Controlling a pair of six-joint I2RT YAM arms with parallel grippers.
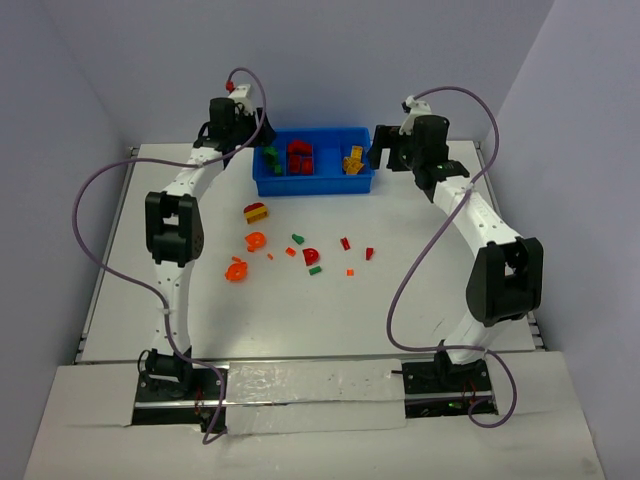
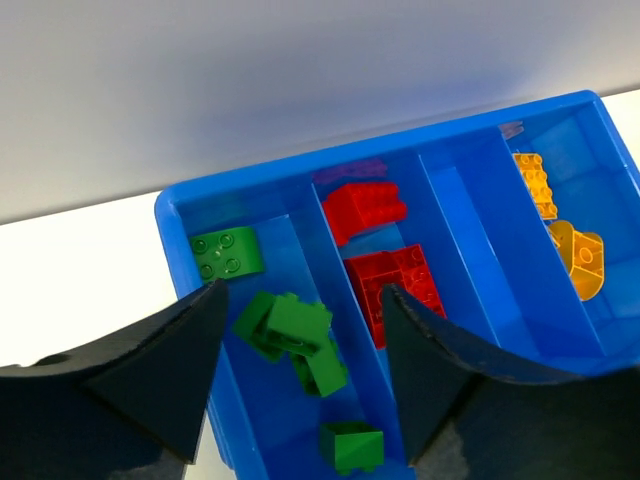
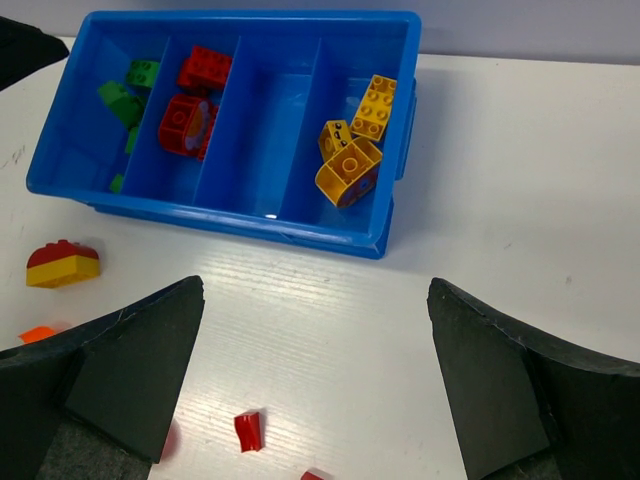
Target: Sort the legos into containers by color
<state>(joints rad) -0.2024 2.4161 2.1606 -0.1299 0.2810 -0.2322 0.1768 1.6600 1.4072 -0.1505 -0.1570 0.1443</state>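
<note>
white tabletop (image 1: 420, 290), green legos (image 2: 228, 253) in tray (image 2: 400, 140) under spread left hand (image 2: 300, 295)

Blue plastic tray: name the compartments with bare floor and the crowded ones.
The third compartment of the bright blue plastic tray, between the red plastic legos and yellow plastic legos, is bare. The leftmost, holding green plastic legos, is most crowded.

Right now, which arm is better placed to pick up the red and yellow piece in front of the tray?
Left, likely. The red and yellow piece lies by the tray at its left end, near the open left gripper; the open right gripper is at the right end, farther off.
</note>
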